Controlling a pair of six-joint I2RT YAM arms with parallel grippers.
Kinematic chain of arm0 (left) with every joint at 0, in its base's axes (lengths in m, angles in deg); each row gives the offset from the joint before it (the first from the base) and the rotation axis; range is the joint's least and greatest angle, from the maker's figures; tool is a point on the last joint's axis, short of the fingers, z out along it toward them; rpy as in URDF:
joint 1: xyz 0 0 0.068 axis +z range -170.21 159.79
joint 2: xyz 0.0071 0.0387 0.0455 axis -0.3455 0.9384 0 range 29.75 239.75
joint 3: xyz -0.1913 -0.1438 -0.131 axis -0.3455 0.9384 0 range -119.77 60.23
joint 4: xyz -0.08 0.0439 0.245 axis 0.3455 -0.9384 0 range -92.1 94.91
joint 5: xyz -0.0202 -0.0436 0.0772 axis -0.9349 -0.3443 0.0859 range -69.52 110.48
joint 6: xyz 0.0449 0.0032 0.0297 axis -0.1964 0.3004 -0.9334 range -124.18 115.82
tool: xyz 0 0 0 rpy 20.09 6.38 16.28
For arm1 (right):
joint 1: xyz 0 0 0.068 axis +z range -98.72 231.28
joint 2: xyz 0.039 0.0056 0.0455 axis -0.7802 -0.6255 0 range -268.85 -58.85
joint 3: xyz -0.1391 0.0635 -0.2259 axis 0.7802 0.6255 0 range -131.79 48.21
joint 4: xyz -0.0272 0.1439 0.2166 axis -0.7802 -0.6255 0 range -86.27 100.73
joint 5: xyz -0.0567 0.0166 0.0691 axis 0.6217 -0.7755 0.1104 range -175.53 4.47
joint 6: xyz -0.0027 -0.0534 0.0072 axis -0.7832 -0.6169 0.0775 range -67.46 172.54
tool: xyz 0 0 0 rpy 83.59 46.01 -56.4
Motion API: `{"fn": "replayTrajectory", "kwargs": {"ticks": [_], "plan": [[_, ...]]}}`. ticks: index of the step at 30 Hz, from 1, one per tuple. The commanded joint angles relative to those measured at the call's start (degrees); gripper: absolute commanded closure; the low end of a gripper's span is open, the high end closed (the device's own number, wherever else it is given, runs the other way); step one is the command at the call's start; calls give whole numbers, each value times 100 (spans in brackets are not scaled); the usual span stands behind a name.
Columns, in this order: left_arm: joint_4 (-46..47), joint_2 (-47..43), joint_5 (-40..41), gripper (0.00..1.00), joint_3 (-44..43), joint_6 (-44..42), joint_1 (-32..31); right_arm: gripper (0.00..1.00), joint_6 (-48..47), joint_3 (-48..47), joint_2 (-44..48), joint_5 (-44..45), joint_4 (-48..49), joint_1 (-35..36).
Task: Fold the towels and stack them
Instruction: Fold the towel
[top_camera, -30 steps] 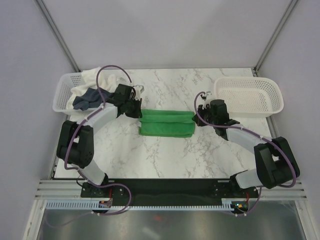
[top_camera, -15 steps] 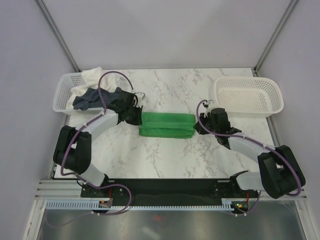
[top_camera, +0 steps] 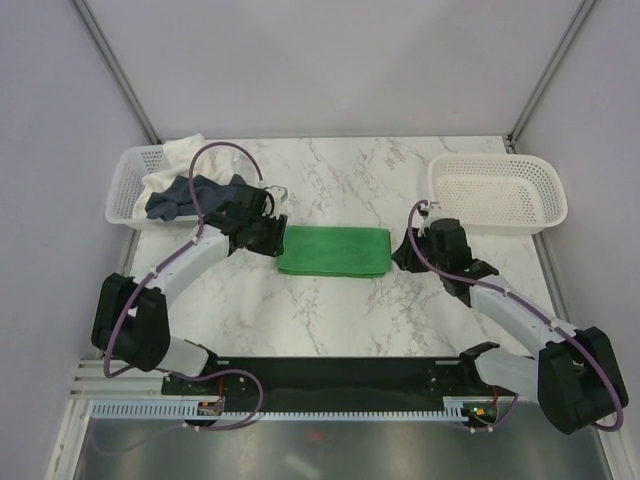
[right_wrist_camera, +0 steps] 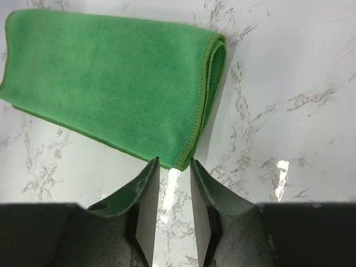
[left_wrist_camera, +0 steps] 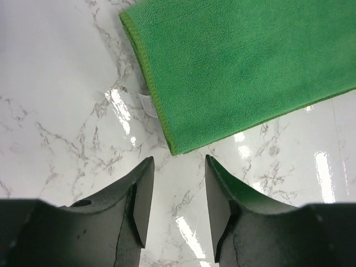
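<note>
Towel of small bright green cloth (top_camera: 333, 251) lies folded flat mid-way across the white marble tabletop (top_camera: 330, 320). Both ends were released within the last second: left gripper (top_camera: 275, 244) and right gripper (top_camera: 403, 256) now stand spread and empty beside its corners. This fold is judged complete.

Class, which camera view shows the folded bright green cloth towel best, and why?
Top external: the folded bright green cloth towel shows whole on the white marble table. Left wrist shows only one end; right wrist shows nearly all, touching the frame's edge.

Left basket (top_camera: 120, 200), right basket (top_camera: 497, 218), marble table (top_camera: 330, 300)
</note>
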Motion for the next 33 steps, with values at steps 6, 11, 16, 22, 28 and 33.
{"fn": "replayTrajectory", "kwargs": {"ticks": [6,11,16,22,28,33], "plan": [[228,-63,-845,52,-377,828,-31,66,702,-996,-475,-116,-369,71],[607,298,-829,52,18,1383,-75,68,1237,-963,-1162,-416,52,177],[468,754,135,53,467,2050,-75,70,1300,-374,-1637,31,325,168],[256,949,279,54,582,2526,-75,68,1036,-443,-1533,119,-24,177],[-16,405,139,51,169,2544,-75,54,1036,-1005,-996,479,-544,177],[-9,9,218,46,-77,2281,-66,35,905,-1436,-1311,875,-799,159]]}}
